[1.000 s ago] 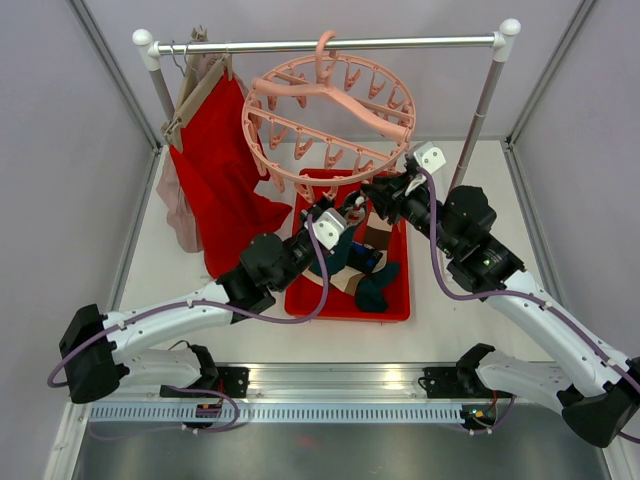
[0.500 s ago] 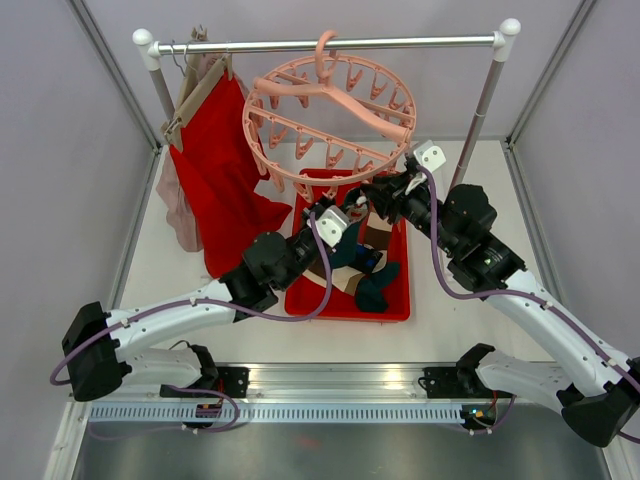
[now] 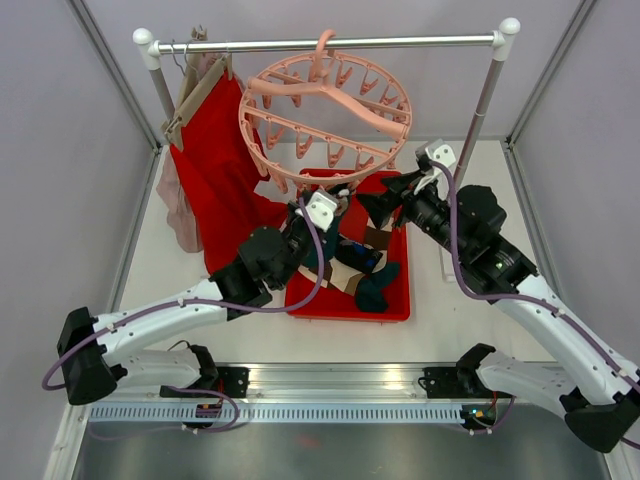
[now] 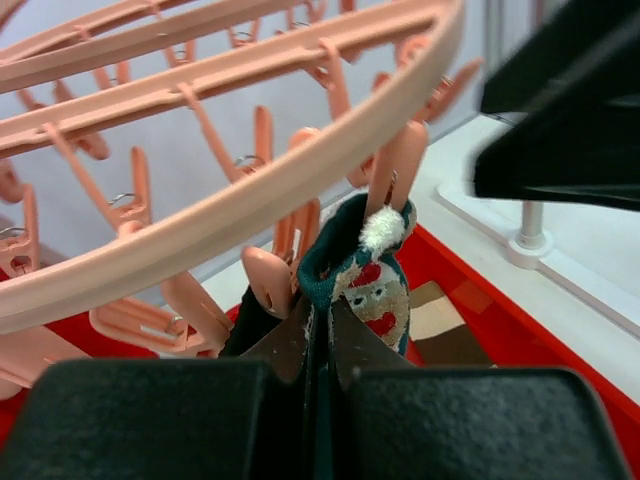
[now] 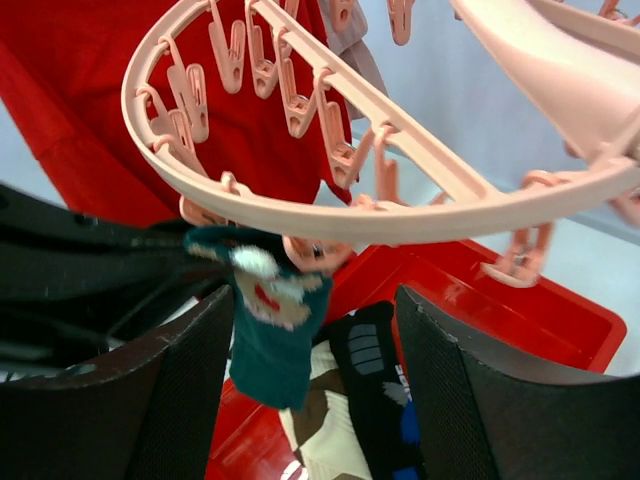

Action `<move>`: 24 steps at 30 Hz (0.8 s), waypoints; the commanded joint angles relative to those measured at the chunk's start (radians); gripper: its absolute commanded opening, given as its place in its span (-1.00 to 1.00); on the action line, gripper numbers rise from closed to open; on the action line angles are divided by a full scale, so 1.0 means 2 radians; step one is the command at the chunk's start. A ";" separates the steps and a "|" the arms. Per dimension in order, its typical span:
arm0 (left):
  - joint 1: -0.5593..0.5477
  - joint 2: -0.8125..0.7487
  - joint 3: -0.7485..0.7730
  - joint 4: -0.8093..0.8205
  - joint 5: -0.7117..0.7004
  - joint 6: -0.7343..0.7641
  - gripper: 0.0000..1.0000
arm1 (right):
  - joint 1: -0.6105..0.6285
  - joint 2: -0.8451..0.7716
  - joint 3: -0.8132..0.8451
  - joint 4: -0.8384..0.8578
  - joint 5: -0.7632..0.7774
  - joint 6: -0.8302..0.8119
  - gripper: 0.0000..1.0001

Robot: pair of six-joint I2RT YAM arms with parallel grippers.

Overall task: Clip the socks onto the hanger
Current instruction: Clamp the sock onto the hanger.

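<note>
The pale-pink ring hanger (image 3: 330, 93) hangs from the rail. My left gripper (image 4: 318, 335) is shut on a dark teal sock (image 4: 365, 285) with a red-white figure, held up under the ring's (image 4: 250, 200) near rim. A clip peg (image 4: 395, 170) meets the sock's top edge at its white pompom. My right gripper (image 5: 312, 300) is open, its fingers standing apart to the right of the hanging teal sock (image 5: 270, 330) and the peg (image 5: 320, 252), touching neither. More socks (image 3: 372, 285) lie in the red tray (image 3: 395, 305), a black one (image 5: 375, 380) among them.
A large red cloth (image 3: 215, 170) and a pink garment (image 3: 180, 210) hang on wooden hangers at the rail's (image 3: 330, 43) left end. The rail's right post (image 3: 480, 110) stands just behind my right arm. Grey walls close in both sides.
My right gripper has opened. The ring has swung slightly left. The left gripper still holds the teal sock up.
</note>
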 commanded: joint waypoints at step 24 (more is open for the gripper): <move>0.025 -0.081 0.077 -0.142 -0.232 -0.010 -0.95 | -0.002 -0.074 -0.108 -0.098 0.086 0.056 0.40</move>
